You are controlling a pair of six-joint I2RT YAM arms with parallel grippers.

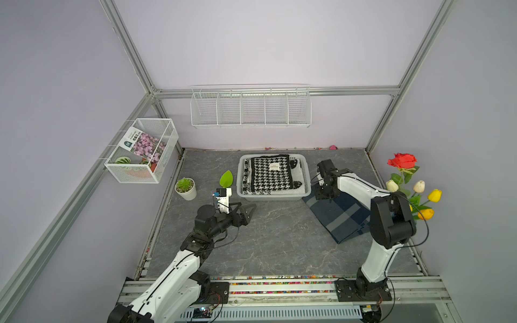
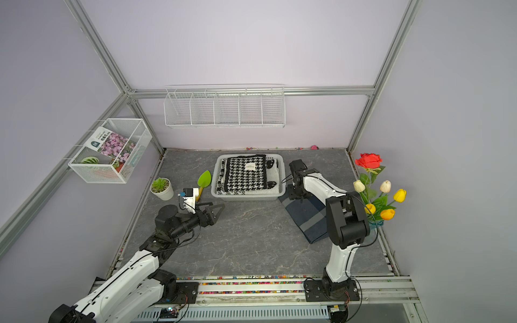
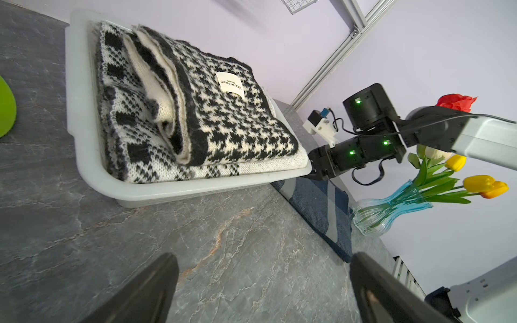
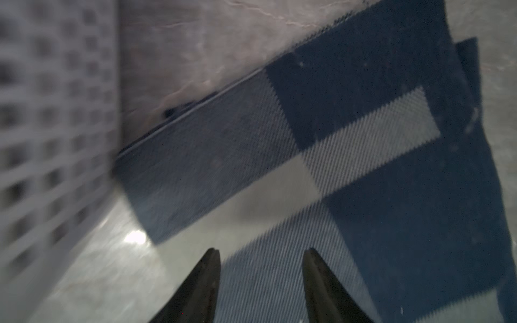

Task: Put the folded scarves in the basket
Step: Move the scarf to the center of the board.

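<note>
Navy scarf [image 4: 391, 223] lies beneath right gripper [image 4: 261, 251] — seemingly untouched.

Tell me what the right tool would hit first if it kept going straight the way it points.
Most likely the blue scarf: the right tool points down onto it, jaws apart, beside the basket. How far above it the tips are is unclear.
</note>
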